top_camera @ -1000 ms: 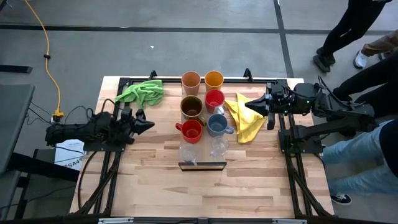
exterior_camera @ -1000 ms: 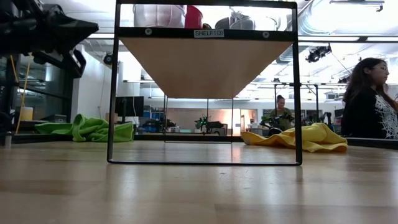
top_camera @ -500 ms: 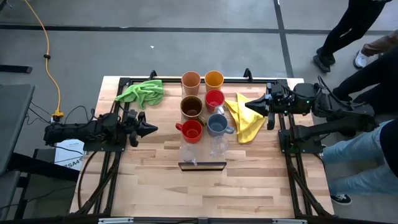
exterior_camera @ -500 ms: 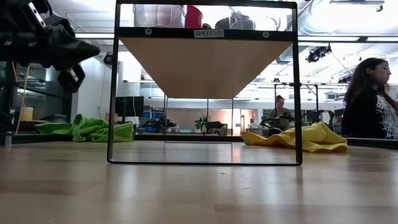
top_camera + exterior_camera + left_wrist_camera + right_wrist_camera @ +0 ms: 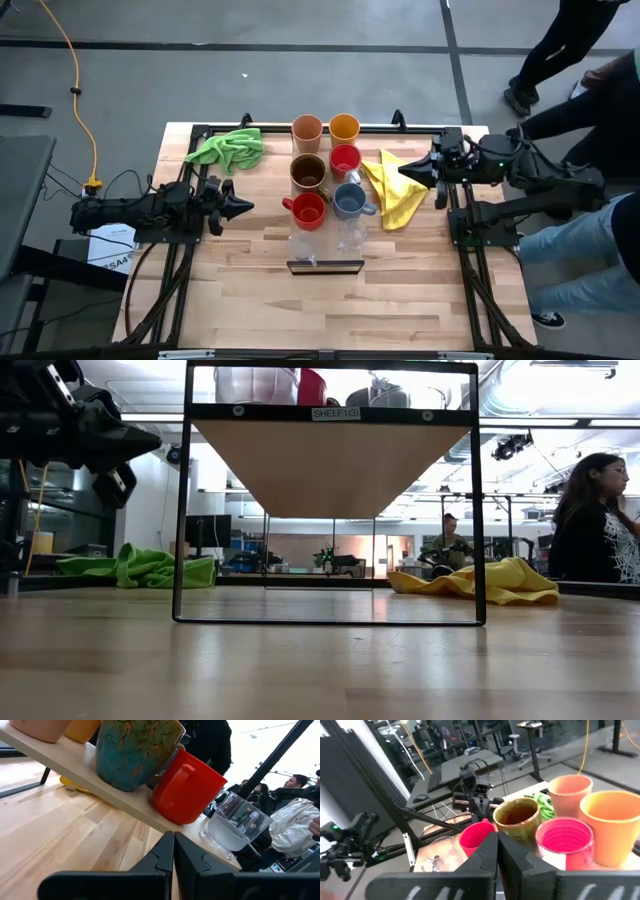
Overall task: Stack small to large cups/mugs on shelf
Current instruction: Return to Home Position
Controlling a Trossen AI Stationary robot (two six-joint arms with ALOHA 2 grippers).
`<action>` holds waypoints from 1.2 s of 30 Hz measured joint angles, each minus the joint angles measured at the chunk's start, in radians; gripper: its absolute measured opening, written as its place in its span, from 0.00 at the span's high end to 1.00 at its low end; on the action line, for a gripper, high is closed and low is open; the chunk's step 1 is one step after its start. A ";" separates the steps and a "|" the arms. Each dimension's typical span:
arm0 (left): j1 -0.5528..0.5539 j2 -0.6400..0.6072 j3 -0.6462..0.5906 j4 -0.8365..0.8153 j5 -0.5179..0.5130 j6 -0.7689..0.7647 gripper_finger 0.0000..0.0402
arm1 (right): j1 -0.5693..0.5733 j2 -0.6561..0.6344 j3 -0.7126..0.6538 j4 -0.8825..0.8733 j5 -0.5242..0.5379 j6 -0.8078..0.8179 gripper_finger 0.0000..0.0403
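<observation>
high view has the table (image 5: 240, 290) as the widest thing, with one shelf (image 5: 325, 266) standing mid-table, dark front edge on the near side; every cup sits on top of it, none on the table; two arms flank it, both well apart from it; the left claw (image 5: 240, 207) hangs over the table's left part, pointing at the shelf; the right claw (image 5: 403, 170) hangs over the right part, near the yellow cloth (image 5: 393, 190); each wrist view shows the fingers pinched tip to tip with nothing between, so both claws are clenched and empty; the stacking looks done and only parking the arms is left; that wants a slow, straight pull away from the shelf, tips kept together, the left arm clearing the shelf frame, the right one lifting clear of the cloth rather than dragging across it; counted: two cloths, the yellow one and a green cloth (image 5: 228, 147) at the far left; eight cups in four pairs, far to near: peach tumbler (image 5: 307, 129), orange tumbler (image 5: 344, 127); brown mug (image 5: 308, 172), red mug (image 5: 344, 159); a second red mug (image 5: 307, 210), grey-blue mug (image 5: 348, 201); a glass (image 5: 302, 246) and another glass (image 5: 350, 237) nearest the front edge; so two tumblers, four mugs, two glasses.
</observation>
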 joint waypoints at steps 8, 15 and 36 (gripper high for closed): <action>0.000 0.000 0.000 0.000 0.000 0.000 1.00 | 0.126 -0.006 0.000 -0.007 0.087 -0.109 1.00; 0.000 0.000 0.000 0.000 0.000 0.000 1.00 | 0.160 -0.061 -0.029 0.007 0.080 -0.164 1.00; 0.000 0.000 0.000 -0.001 0.000 -0.001 1.00 | 0.024 -0.527 -0.707 0.553 -0.055 0.011 1.00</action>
